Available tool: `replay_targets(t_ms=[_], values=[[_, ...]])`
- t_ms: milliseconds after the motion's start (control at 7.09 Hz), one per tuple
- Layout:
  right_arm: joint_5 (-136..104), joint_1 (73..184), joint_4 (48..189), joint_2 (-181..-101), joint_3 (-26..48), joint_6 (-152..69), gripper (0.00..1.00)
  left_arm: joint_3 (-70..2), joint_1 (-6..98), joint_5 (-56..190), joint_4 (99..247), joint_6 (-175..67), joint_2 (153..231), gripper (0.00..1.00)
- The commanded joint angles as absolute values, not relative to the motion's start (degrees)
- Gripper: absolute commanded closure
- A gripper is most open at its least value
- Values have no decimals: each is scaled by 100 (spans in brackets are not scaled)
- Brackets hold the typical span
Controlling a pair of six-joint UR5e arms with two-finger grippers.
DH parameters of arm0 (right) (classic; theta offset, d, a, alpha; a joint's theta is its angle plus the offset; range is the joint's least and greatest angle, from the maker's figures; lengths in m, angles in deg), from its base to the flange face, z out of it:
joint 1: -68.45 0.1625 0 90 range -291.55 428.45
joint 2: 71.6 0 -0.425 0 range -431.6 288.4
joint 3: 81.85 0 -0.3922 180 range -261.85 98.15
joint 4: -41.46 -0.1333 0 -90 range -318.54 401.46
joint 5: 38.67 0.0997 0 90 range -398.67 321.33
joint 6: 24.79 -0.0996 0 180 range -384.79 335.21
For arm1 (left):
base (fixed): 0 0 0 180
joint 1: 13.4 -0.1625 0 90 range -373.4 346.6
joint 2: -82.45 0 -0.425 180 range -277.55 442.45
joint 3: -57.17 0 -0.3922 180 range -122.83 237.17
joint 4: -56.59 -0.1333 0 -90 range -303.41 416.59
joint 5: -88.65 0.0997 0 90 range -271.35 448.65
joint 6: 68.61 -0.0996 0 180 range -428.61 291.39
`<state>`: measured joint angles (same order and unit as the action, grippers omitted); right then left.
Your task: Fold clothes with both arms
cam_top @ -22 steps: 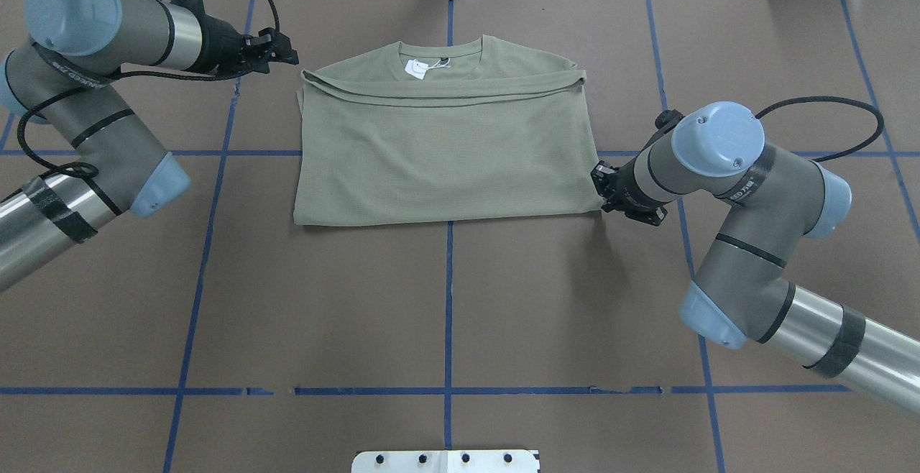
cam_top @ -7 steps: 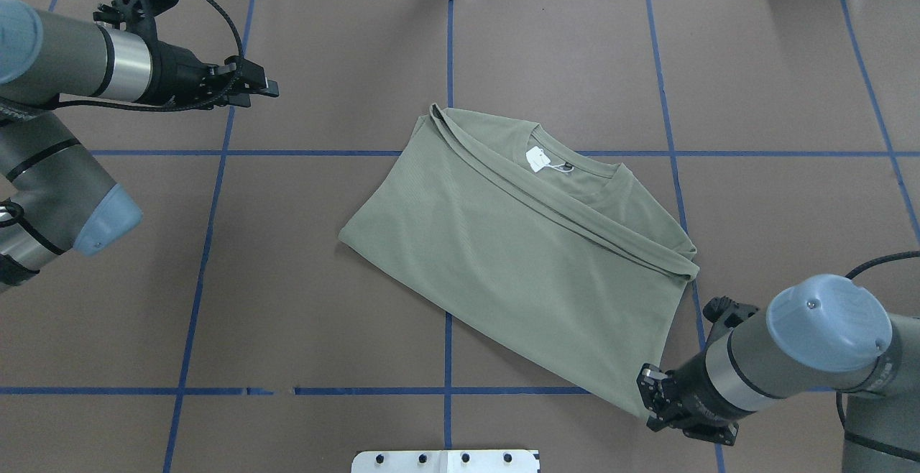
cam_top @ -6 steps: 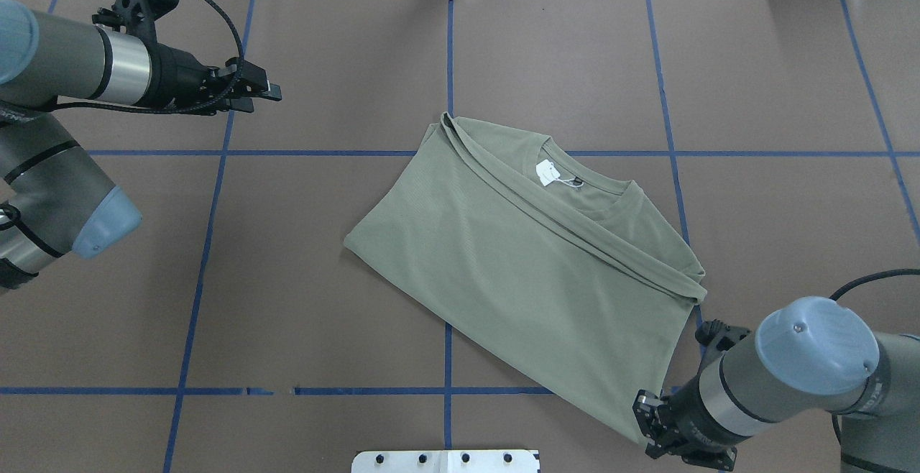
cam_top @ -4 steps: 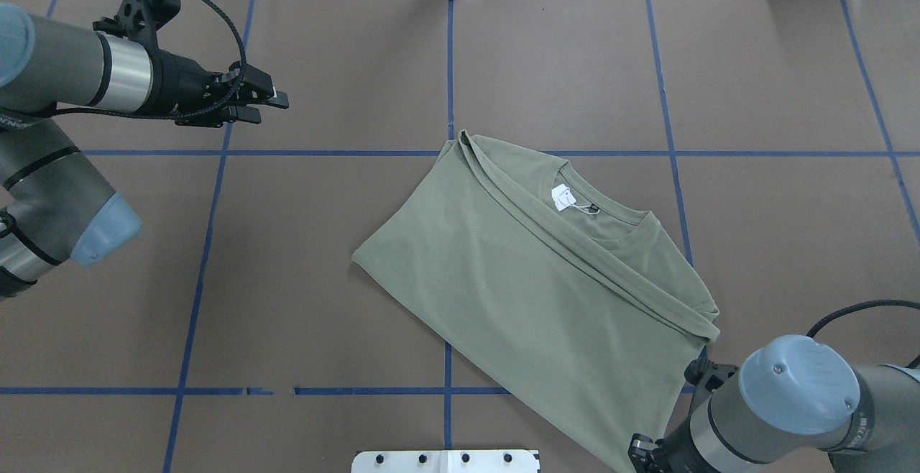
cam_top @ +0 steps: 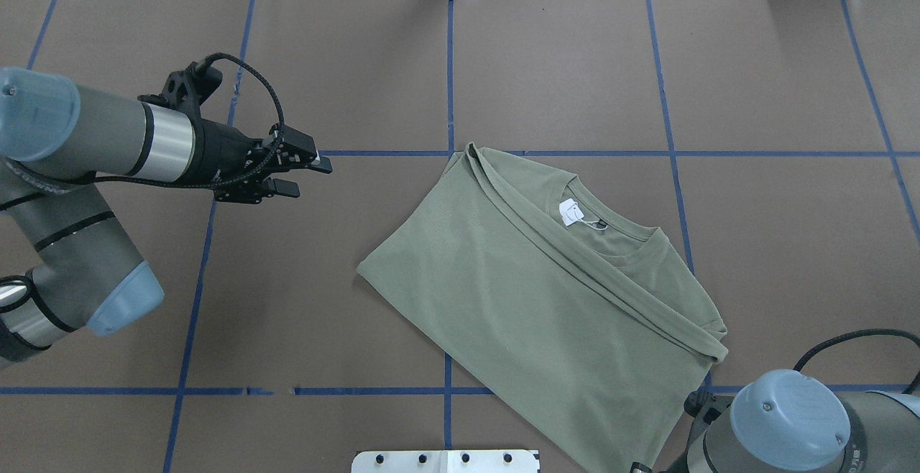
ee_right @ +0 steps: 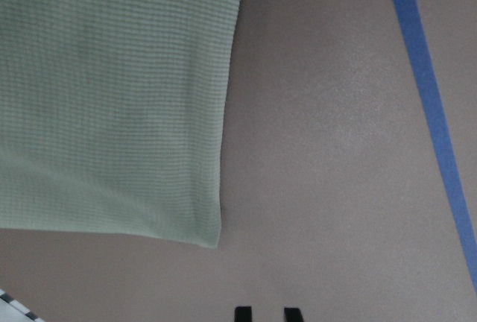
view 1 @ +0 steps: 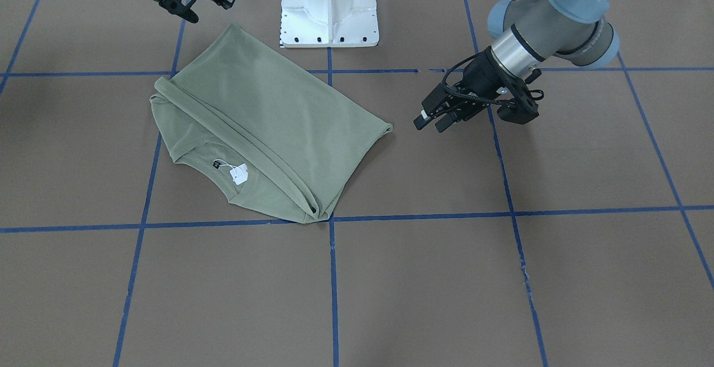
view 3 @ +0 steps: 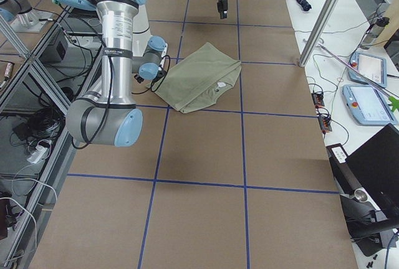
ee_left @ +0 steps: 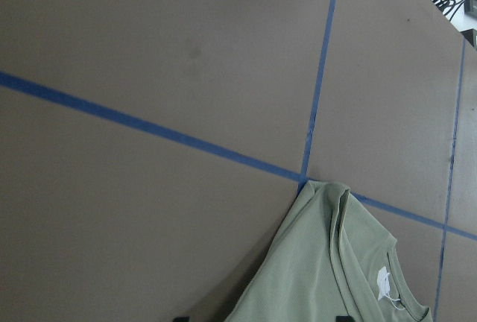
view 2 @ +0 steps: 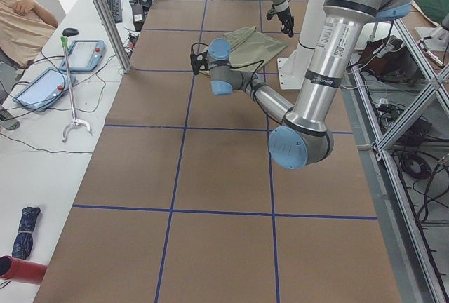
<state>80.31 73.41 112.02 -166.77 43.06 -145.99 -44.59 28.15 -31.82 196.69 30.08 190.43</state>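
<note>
A pale sage-green knit shirt with a round ribbed neck (cam_top: 546,315) lies flat and folded on the brown paper-covered table (cam_top: 575,63). It sits at a slant, mostly right of the table's middle blue tape line (cam_top: 448,63). Its collar faces the far right, with a small white hang tag (cam_top: 570,212) lying on it. A doubled fold edge runs diagonally just below the collar. The far corner of the shirt touches a crossing of the tape lines, and its near right corner lies close to the white metal pedestal base (view 1: 329,7).

The left black two-finger gripper (cam_top: 307,177) hovers over bare paper to the left of the shirt, well apart from it, with its jaws spread and nothing in them.

The right black two-finger gripper (ee_right: 267,313) is at the near right corner of the shirt, just off the cloth. In its wrist view the fingertips (ee_right: 243,313) appear to stand a narrow gap apart with only bare paper between them, though little of them shows at the picture's edge.
</note>
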Motion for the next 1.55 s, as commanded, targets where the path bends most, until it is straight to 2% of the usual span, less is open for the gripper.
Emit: replay_targets(t_ms=[0, 282, 564, 1129, 1411], values=[[8034, 8175, 11194, -16635, 4392, -14722, 0, -4567, 2318, -2871, 19625, 3412, 18872, 24], [8016, 9449, 11194, -16050, 4078, -14486, 0, -4488, 1450, -1854, 18986, 3483, 18941, 24], [8008, 10288, 11203, -15625, 3900, -13994, 0, -4313, 1261, -1761, 18879, 3483, 19151, 25], [7981, 10274, 11212, -15606, 3742, -13948, 0, -3917, 1217, -1481, 18649, 3413, 19416, 37], [7990, 10264, 11212, -15606, 3733, -13948, 0, -3846, 1191, -1471, 18649, 3413, 19478, 45]])
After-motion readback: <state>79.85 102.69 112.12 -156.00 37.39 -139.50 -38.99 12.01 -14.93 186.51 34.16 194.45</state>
